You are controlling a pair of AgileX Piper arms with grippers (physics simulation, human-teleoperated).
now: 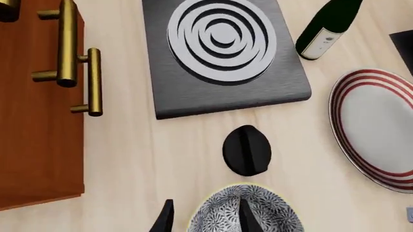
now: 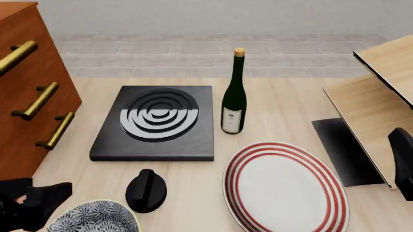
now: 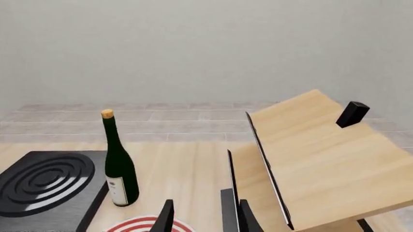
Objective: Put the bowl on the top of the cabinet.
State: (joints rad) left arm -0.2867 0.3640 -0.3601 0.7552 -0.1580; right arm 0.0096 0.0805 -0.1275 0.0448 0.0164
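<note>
The bowl (image 1: 258,215), white with a dense dark floral pattern and a pale rim, sits on the table at the near left (image 2: 96,218). My left gripper (image 1: 206,204) is open and straddles the bowl's rim, one finger (image 1: 248,215) inside the bowl and the other outside it. In the front view the left gripper (image 2: 45,199) shows as a dark shape at the bowl's left. The reddish-brown cabinet (image 2: 26,101) with brass handles stands tall at the far left (image 1: 32,125). My right gripper (image 3: 206,205) is open and empty, at the right edge (image 2: 403,164).
A black hob (image 2: 154,123) lies mid-table, with a wine bottle (image 2: 233,101) beside it. A red-ringed plate (image 2: 284,188) and a black knob (image 2: 145,191) lie near the bowl. A pale-wood shelf unit (image 2: 374,106) and a dark mat (image 2: 345,150) are at the right.
</note>
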